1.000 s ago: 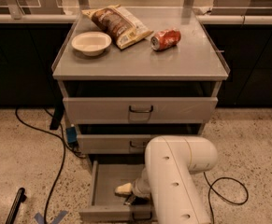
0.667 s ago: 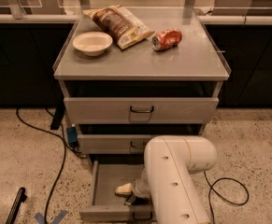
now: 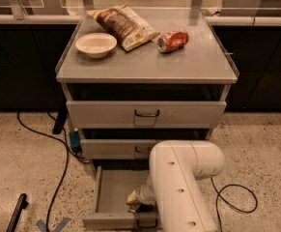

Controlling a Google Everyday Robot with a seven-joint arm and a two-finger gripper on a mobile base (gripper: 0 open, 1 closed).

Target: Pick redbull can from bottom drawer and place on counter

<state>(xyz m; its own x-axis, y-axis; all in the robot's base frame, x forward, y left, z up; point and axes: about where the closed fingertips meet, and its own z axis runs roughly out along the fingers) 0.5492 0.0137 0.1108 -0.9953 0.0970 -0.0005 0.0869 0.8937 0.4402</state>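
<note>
The bottom drawer (image 3: 112,190) of the grey cabinet is pulled open. My white arm (image 3: 178,178) reaches down into it from the right. My gripper (image 3: 135,204) is low inside the drawer, near its front wall, and its pale wrist end and dark fingers show. The redbull can is hidden from view; I cannot see it in the drawer or at the gripper. The counter (image 3: 193,64), the cabinet's flat grey top, lies above the two shallower drawers.
On the counter are a white bowl (image 3: 96,44), a brown snack bag (image 3: 123,25) and a red soda can (image 3: 173,40) lying on its side. Black cables (image 3: 58,144) run over the speckled floor at left and right. A black bar (image 3: 17,211) lies at lower left.
</note>
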